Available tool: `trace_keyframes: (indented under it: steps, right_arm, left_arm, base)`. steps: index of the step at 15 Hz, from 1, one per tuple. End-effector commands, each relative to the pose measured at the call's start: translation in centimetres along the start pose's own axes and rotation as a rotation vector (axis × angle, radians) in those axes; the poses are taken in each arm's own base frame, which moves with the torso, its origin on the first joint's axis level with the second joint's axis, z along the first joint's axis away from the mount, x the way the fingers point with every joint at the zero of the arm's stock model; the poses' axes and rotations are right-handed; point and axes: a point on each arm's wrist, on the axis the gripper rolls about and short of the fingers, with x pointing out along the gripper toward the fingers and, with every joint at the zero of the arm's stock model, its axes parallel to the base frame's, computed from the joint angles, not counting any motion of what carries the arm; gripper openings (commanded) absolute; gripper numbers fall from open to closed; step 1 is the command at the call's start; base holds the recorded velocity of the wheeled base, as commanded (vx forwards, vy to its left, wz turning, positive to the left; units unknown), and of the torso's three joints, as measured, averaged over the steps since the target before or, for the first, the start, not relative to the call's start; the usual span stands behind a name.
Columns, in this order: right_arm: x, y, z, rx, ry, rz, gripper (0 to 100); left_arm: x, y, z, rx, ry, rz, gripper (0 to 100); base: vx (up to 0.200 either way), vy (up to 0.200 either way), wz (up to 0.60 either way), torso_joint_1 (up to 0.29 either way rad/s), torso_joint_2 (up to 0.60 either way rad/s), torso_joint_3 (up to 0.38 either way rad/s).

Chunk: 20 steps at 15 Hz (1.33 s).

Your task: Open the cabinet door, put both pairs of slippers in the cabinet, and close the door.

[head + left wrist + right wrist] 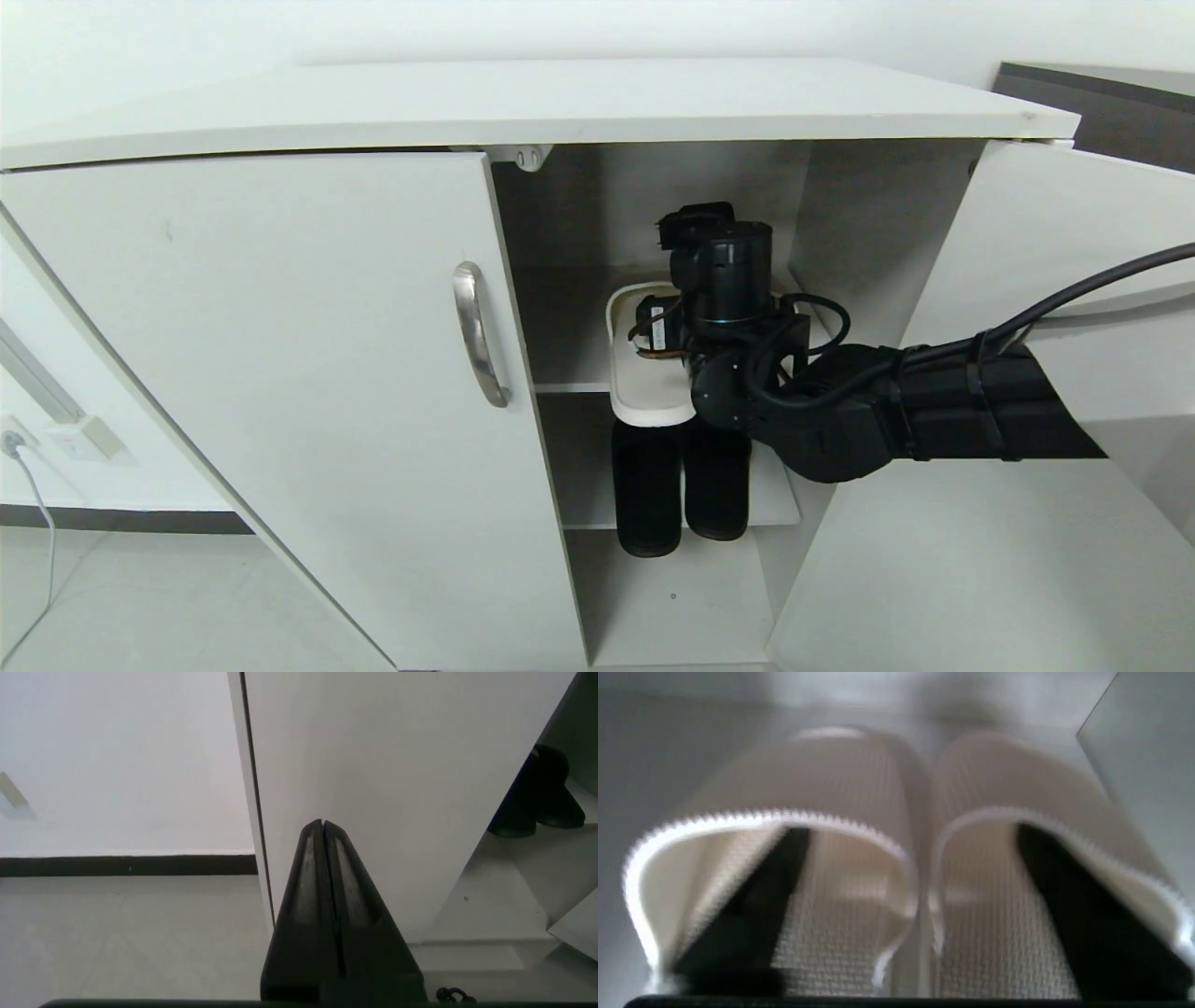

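The white cabinet (560,103) has its right door (1074,252) swung open and its left door (280,373) closed. A pair of white slippers (644,397) (878,905) lies on the upper shelf, heels over the shelf's front edge. My right gripper (910,840) is inside the cabinet, open, with one finger in each white slipper. A pair of black slippers (677,485) (537,793) sits on the lower shelf, also overhanging its edge. My left gripper (322,831) is shut and empty, low in front of the closed left door.
A metal handle (478,334) runs down the left door near its inner edge. The bottom compartment (672,607) below the black slippers holds nothing. Grey floor (121,933) and a dark skirting strip lie left of the cabinet. A wall socket (79,437) sits at the far left.
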Motion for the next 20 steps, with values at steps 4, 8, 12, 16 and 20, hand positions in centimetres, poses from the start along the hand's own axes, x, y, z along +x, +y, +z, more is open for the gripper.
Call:
trace_keyframes:
  steps: [4, 8, 12, 16, 20]
  right_arm:
    - [-2.8, -0.7, 0.7, -0.009, 0.007, 0.035, 100]
    - [-6.9, -1.5, 0.9, 0.004, -0.010, 0.095, 100]
    - [-11.4, -3.2, 0.7, 0.028, -0.034, 0.169, 100]
    - [-15.2, -5.0, -1.0, 0.044, 0.005, 0.271, 100]
    - [-14.7, -4.6, -3.0, 0.016, 0.059, 0.336, 100]
  left_arm:
    - [0.0, 0.0, 0.0, 0.000, 0.002, 0.001, 0]
    - [0.0, 0.0, 0.0, -0.002, 0.002, 0.001, 0]
    - [0.0, 0.0, 0.0, 0.000, 0.002, 0.001, 0]
    - [0.0, 0.0, 0.0, 0.000, 0.002, 0.001, 0]
    - [0.0, 0.0, 0.0, -0.002, 0.002, 0.001, 0]
  base:
    - [0.000, 0.000, 0.00, 0.000, 0.00, 0.000]
    - [0.000, 0.000, 0.00, 0.000, 0.00, 0.000]
    - [0.000, 0.000, 0.00, 0.000, 0.00, 0.000]
    - [0.000, 0.000, 0.00, 0.000, 0.00, 0.000]
    - [0.000, 0.000, 0.00, 0.000, 0.00, 0.000]
